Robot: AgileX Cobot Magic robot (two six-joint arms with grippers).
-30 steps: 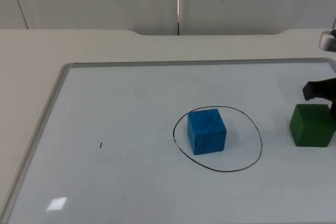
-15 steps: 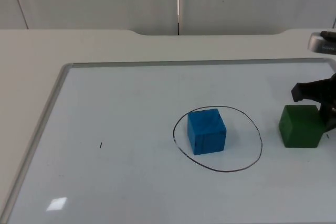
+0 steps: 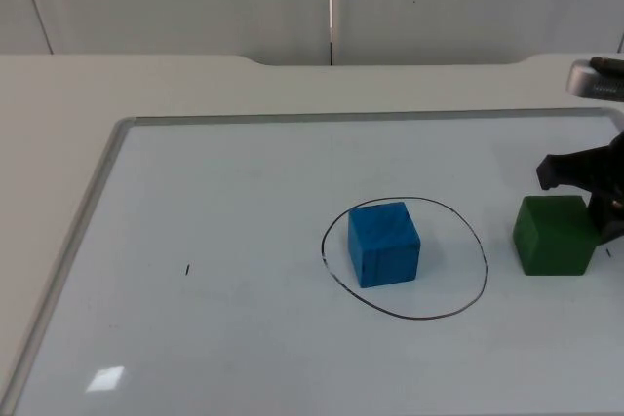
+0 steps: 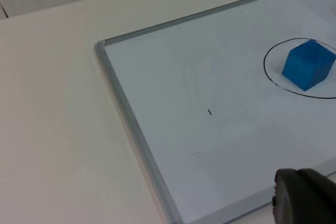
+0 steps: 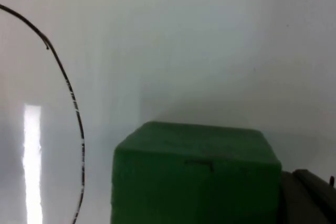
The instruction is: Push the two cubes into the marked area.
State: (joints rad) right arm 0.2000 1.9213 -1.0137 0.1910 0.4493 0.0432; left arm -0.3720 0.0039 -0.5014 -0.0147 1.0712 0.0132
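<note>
Right gripper (image 3: 597,197) sits against the green cube's (image 3: 553,234) right side (finger spacing can't be judged), cube just outside the drawn circle (image 3: 480,241); blue cube (image 3: 383,243) inside it; left gripper (image 4: 304,196) waits off the whiteboard (image 3: 195,202)

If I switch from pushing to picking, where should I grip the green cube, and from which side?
Probably from above, fingers closing on two opposite vertical faces of the green cube. It sits flat on the whiteboard, outside the drawn circle, with free space on its sides. The right gripper already sits against its far-right side, so that arm would need to lift and re-centre first.
</note>
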